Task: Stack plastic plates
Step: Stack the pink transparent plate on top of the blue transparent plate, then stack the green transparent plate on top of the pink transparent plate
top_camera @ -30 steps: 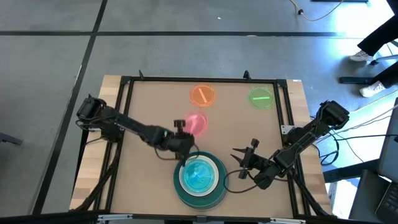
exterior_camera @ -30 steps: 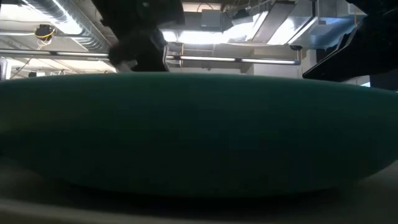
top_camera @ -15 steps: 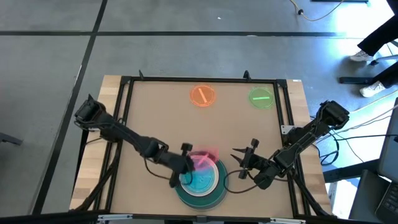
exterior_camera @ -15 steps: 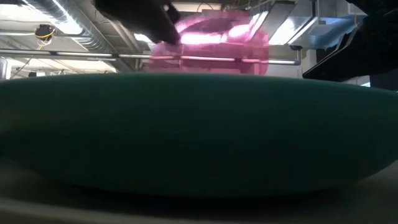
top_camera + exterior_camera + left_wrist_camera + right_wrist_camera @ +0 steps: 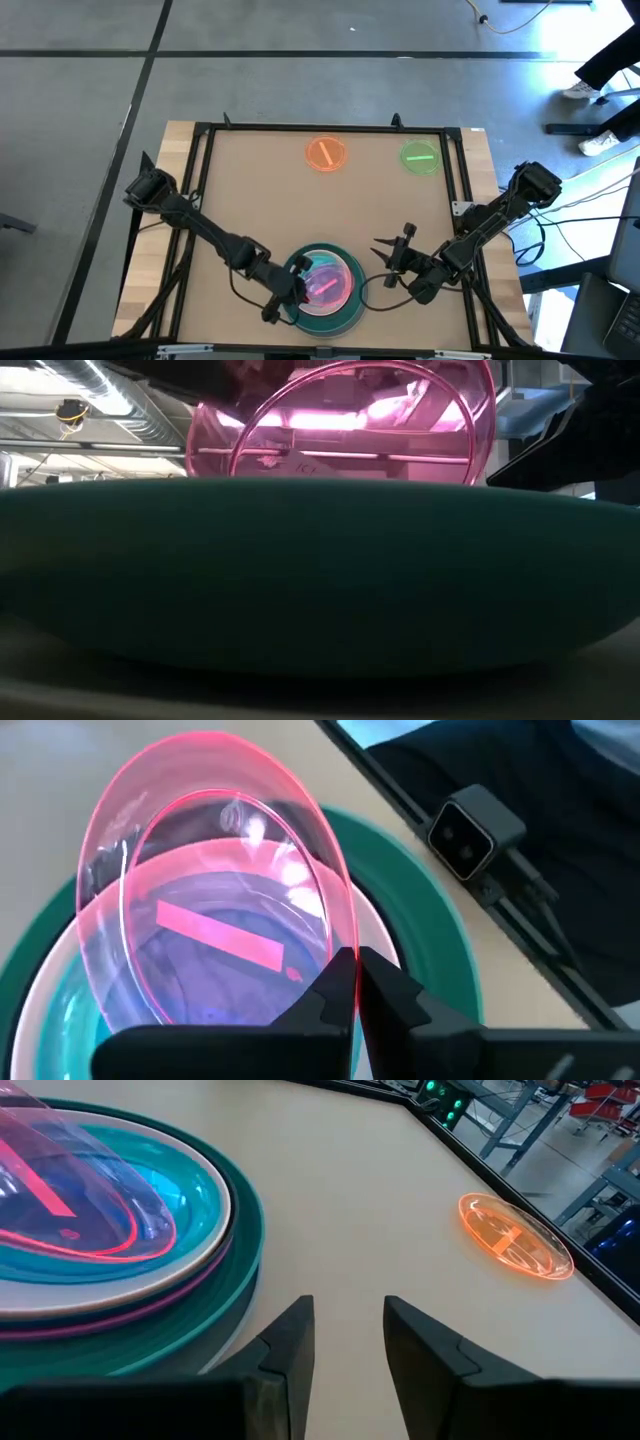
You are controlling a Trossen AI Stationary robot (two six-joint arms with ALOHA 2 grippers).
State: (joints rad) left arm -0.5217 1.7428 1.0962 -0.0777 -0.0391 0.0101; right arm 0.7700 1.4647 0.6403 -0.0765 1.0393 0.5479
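A stack of plates [image 5: 322, 290] stands near the table's near edge. Its large teal plate [image 5: 430, 920] is the outermost one showing, with a magenta rim, a pale pink plate [image 5: 205, 1230] and a clear blue plate [image 5: 120, 1255] inside it. My left gripper [image 5: 297, 287] is at the stack's left rim, shut on the small translucent pink plate [image 5: 210, 910], which hangs tilted over the stack [image 5: 340, 420]. My right gripper [image 5: 385, 250] waits open just right of the stack [image 5: 345, 1330]. The small orange plate [image 5: 325, 153] and green plate [image 5: 420, 157] lie flat near the far edge. My left gripper pinches the small pink plate's rim [image 5: 338, 945] between its two fingers, one on each face of the wall. It comes slanting down from the table's left. The plate is tilted above the clear blue plate; the teal plate hides its low edge in the low view.
A black frame rail [image 5: 320, 128] runs round the work area. Bare tabletop [image 5: 360, 200] lies between the stack and the two far plates. A small camera [image 5: 475, 830] sits at the near edge beside the stack. A person's legs [image 5: 610, 60] are on the floor beyond the far right corner.
My left gripper has carried the small pink plate from the table's middle toward the near edge and over the stack. The plate has tipped more steeply on the way. The right arm has kept still.
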